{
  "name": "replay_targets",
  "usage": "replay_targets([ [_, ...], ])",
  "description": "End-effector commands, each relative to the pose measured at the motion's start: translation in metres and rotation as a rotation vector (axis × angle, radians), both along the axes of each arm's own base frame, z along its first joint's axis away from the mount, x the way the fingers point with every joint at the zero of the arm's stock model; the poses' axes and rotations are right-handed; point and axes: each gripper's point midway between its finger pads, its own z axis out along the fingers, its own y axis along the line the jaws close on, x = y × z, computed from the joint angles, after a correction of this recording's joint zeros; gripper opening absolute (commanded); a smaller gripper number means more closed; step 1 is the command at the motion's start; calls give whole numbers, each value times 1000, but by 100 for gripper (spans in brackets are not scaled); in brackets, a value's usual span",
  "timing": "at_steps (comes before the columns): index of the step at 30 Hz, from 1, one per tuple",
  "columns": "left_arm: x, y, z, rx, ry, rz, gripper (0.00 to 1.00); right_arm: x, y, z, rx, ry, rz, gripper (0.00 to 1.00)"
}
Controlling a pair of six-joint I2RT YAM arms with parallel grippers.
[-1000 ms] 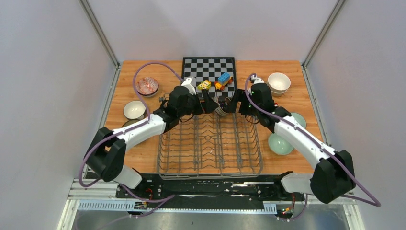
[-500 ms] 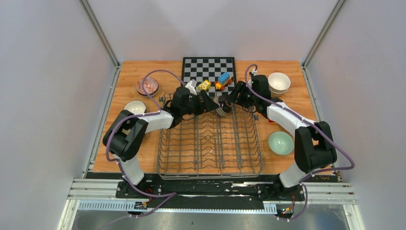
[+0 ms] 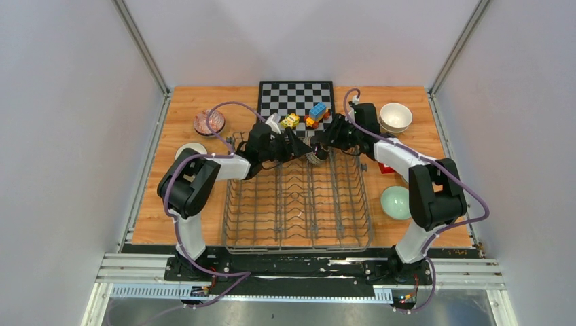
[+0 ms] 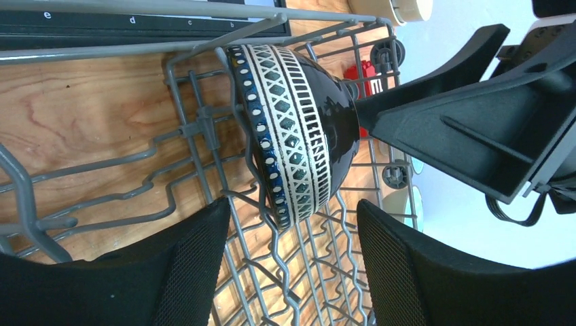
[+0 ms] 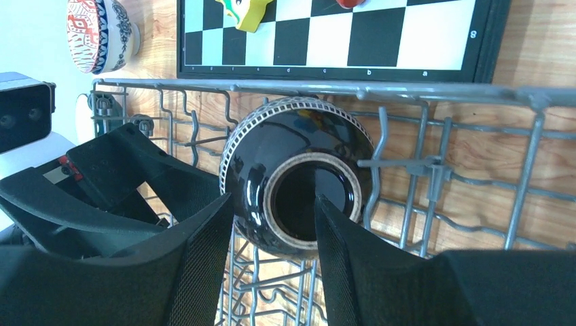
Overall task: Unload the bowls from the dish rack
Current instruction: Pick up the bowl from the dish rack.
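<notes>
Seen from above, the dark-patterned bowl (image 3: 314,156) at the dish rack's (image 3: 297,204) far edge is largely masked by the left gripper (image 3: 306,150) and right gripper (image 3: 325,145), its pattern too small to read. Arms cover parts of a cream bowl (image 3: 191,147) at left and a mint bowl (image 3: 392,202) at right. In the right wrist view, the top edge crops the chessboard (image 5: 380,34); whether the fingers (image 5: 204,272) touch the bowl cannot be told.

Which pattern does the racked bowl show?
Black ceramic bowl: white lattice bands, blue dotted rim. Left wrist view.
</notes>
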Motion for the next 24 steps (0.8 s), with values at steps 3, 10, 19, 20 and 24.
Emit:
replay_targets([
  [3,16,-10,20,-95,-66,-14,62,7,5,5,34,7,33,49],
  [10,13,-14,27,-142,-80,-39,52,5,2,1,27,20,22,46],
  [19,12,-13,28,-122,-87,-49,58,3,-9,-3,17,32,-9,45],
  [20,12,-12,25,-104,-84,-49,59,3,-9,-3,18,31,-8,45],
  [24,9,-15,18,-57,-73,-63,59,2,-9,-1,26,32,-6,45],
])
